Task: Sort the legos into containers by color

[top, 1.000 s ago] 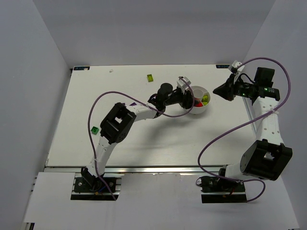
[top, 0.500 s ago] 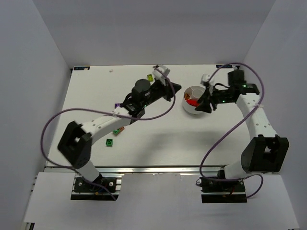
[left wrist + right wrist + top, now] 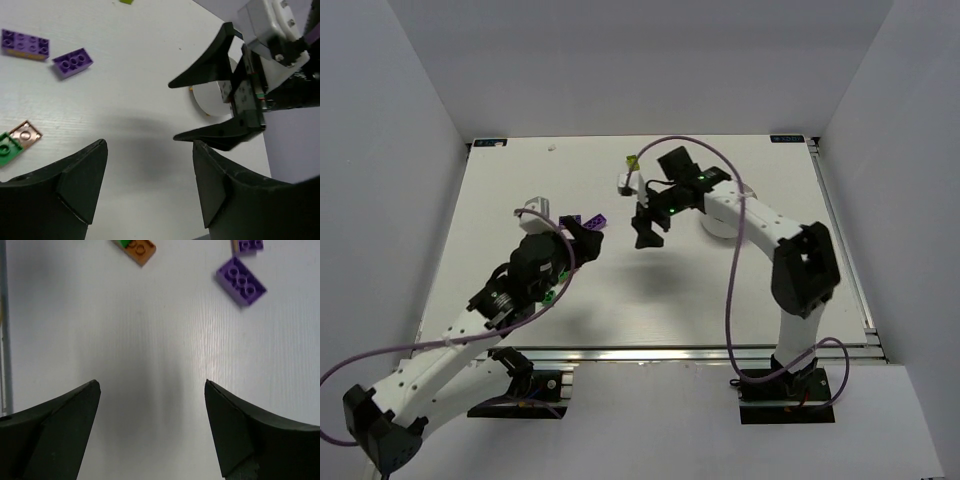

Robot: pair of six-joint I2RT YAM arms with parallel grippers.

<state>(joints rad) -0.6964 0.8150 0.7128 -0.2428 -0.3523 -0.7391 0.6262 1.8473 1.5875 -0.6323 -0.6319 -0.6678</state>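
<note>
The left hand [image 3: 150, 150] is open. Nothing is between its fingers. It hangs over the white table [image 3: 125, 115]. The right hand [image 3: 151, 390] is open wide too, and it holds nothing.

From the top, the right arm reaches across from the right side. Its hand hangs near the middle of the table, just right of the left hand. The two hands point at each other and do not touch.

The bowl [image 3: 207, 100] sits on the table behind the right hand. The hand hides most of it, so I cannot tell what is in it.

Two purple legos [image 3: 73, 61] lie on the table, both about the same length. They are near each other but apart. An orange lego [image 3: 26, 133] lies right against a green lego [image 3: 6, 149], close to the left hand's finger. A yellow-green lego [image 3: 632, 160] lies alone near the far side of the table. All of these legos are outside the bowl.
</note>
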